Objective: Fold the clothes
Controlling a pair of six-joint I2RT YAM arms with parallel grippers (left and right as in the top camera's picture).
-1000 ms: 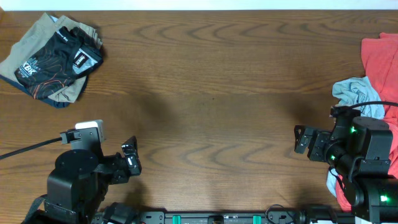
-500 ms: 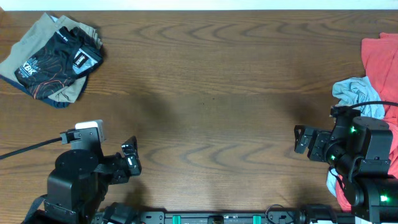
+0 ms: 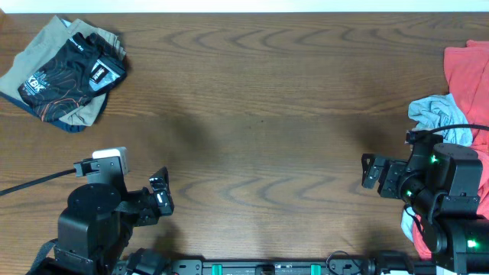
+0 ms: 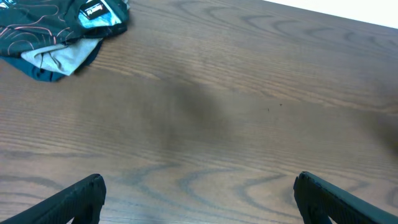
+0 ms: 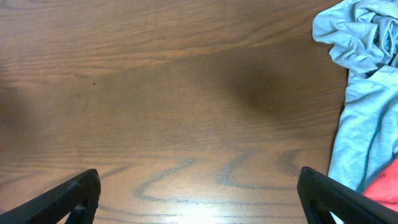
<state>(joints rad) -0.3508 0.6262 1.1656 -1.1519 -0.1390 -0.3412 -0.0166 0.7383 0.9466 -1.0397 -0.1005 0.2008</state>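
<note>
Left tool [image 4: 199, 190]: spread wide and released. 2 fingertips sit at the bottom corners of its wrist view with only bare counter [image 3: 260, 114] between them. It grips nothing and touches nothing.

Right tool [image 5: 198, 186]: same, wide apart and released, with bare wood between the tips. The blue-grey garment [image 5: 367, 93] lies off to its right side, apart from the fingers.

From overhead, both tools sit at the near edge of the counter, left one near-left, right one near-right, well apart from each other.

Clothes, 2 piles:
- Far-left corner: black jersey [image 3: 72, 72] with white lettering and thin orange lines, lying bunched on top of a tan garment [image 3: 42, 50]. A dark blue edge shows under the pile's near side; can't tell whether that's a separate piece. The pile is well apart from the left tool.
- Right edge: red garment [image 3: 467, 72], crumpled and running off frame. The blue-grey garment is bunched against its near-left side, just beside the right arm. The arm body covers part of both, and bits of red and blue-grey show below it.

Count: 2 tools, 4 garments clearly seen (1 black, 1 tan, 1 red, 1 blue-grey).

A black cable [image 3: 34, 183] runs from the left arm to the left frame edge. Nothing lies between either tool and the middle of the counter.
</note>
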